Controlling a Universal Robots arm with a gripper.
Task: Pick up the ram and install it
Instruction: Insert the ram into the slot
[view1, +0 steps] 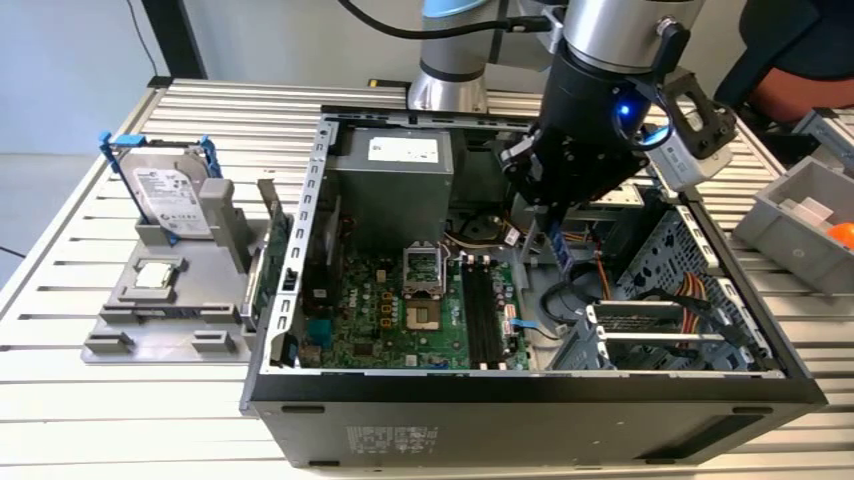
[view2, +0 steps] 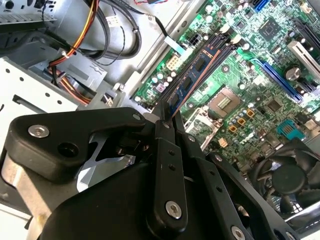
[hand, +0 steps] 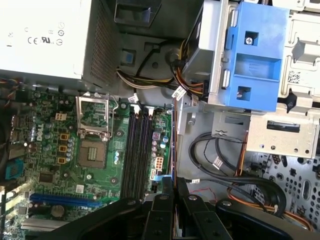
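My gripper (view2: 169, 119) is clenched on the ram (view2: 192, 80), so the pick-up is done, but the stick hangs on edge to one side of the motherboard's (hand: 50, 150) black memory slots (hand: 135, 150), not yet seated.

The arm (view1: 607, 40) is silver with a blue-grey joint cap; its gripper (view2: 167, 122) is matte black, linkage fingers (hand: 165, 200) pinned by silver screws; a blue light glows.

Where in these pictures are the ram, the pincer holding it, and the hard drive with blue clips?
ram (view2: 192, 80), second wrist view, on its chip-covered face.
pincer (view2: 166, 121), second wrist view, between its fingertips, shut on the ram's edge.
hard drive (view1: 171, 195), exterior view, on its silver labelled face.
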